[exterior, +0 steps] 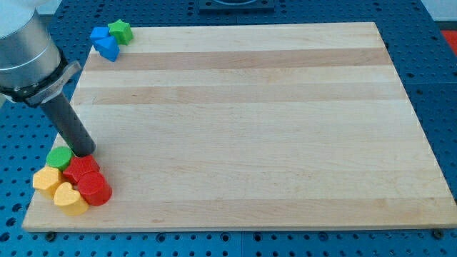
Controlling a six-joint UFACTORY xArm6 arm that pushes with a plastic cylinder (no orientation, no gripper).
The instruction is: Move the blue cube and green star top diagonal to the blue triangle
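The blue cube (98,33), the green star (121,31) and the blue triangle (109,48) sit packed together at the board's top left corner. The cube is just above and left of the triangle, and the star is above and right of it. My tip (85,152) rests on the board far below them, at the view's lower left. It stands just right of a green block (60,158) and just above a red block (82,168).
A cluster fills the board's bottom left corner: the green block, two red blocks including a lower one (95,190), a yellow block (47,181) and a yellow heart (71,199). The wooden board (250,121) lies on a blue perforated table.
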